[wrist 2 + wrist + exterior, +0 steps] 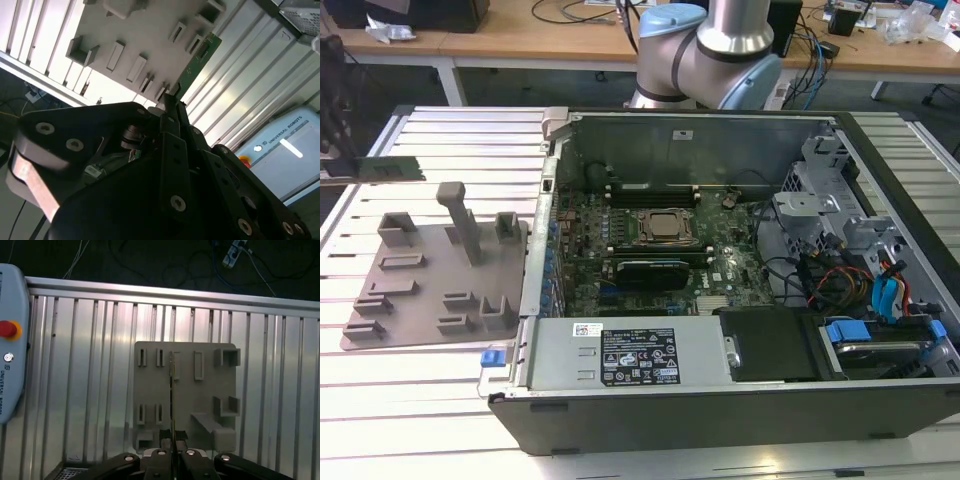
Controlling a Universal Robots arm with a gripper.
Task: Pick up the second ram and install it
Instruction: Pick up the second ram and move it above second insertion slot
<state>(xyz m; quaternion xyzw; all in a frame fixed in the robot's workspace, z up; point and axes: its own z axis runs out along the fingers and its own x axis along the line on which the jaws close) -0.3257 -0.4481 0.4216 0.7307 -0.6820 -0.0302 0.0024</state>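
Hanging near the exterior view's left edge, beyond the far-left corner of the grey tray, the second ram is a thin green stick held roughly level. It sits apart from the tray's blocks and its one tall post, with bare ribbed bench around it. The tool is pressed together on the long edge of the stick, near its middle. In the second wrist view the dark, bolted fingers hide that spot, while the outer part of the board shows against the tray's edge. In the first wrist view the stick is seen edge-on, a fine line against the tray's slots, so its chips cannot be made out. The tray is matte moulded plastic with rectangular pockets and raised blocks. To the tray's right in the exterior view lies the open computer case, its sheet-metal wall just beside the tray. The motherboard inside is crowded and partly shaded, and its memory slots are hard to tell apart.
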